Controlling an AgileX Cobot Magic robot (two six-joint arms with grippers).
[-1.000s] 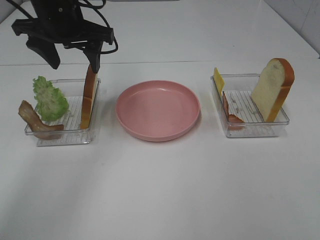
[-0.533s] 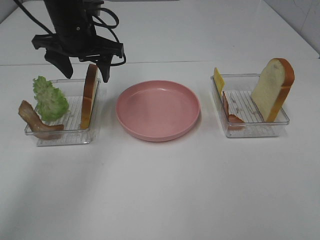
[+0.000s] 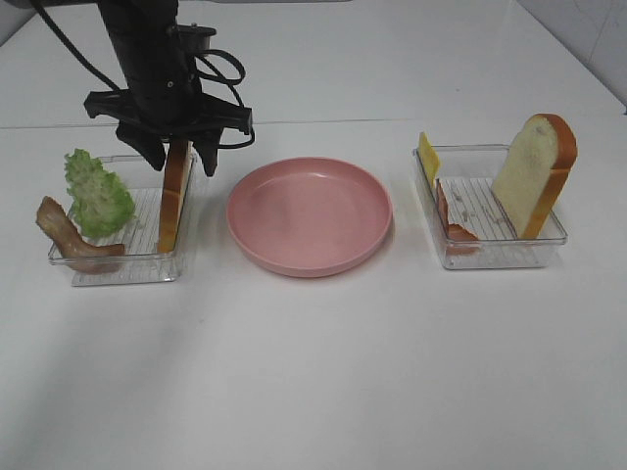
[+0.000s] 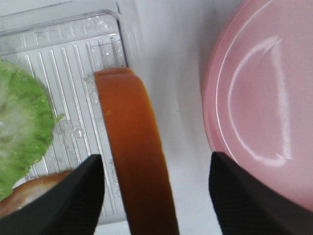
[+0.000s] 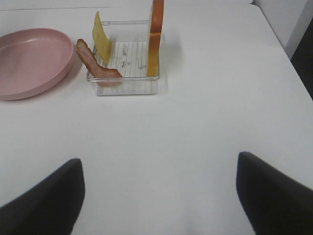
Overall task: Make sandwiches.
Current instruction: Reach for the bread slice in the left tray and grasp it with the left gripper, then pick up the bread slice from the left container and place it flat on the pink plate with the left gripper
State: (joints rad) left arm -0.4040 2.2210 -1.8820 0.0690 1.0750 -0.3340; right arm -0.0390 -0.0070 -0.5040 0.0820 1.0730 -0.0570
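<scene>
My left gripper (image 3: pixel 179 157) hangs over the left clear tray (image 3: pixel 118 269) with its jaws wide, one black finger (image 4: pixel 73 196) on each side of the left bread slice (image 3: pixel 174 196). In the left wrist view the slice's orange-brown crust (image 4: pixel 134 156) runs up between the fingers. The finger on the lettuce side sits just beside the crust, and I cannot tell whether it touches. The finger on the plate side stands clear of the crust, so nothing is gripped. The slice stands on edge against the tray wall nearest the pink plate (image 3: pixel 310 215).

The green ruffled lettuce (image 3: pixel 98 193) stands in the same tray, and a curled brownish meat strip (image 3: pixel 69 235) leans over that tray's outer rim. The plate sits between the two trays, apart from both.

The right clear tray (image 3: pixel 490 257) holds the right bread slice (image 3: pixel 534 174), upright and leaning on the far-side wall. A yellow cheese slice (image 3: pixel 428 157) stands at the wall nearest the plate, and a reddish bacon strip (image 3: pixel 453 220) lies just beside it.

My right gripper (image 5: pixel 157 161) shows only in its own wrist view. It sits well back from that tray, over bare white table (image 5: pixel 195 122), with jaws spread wide and nothing between the fingers (image 5: pixel 49 200). All the sandwich parts sit in the two trays.
</scene>
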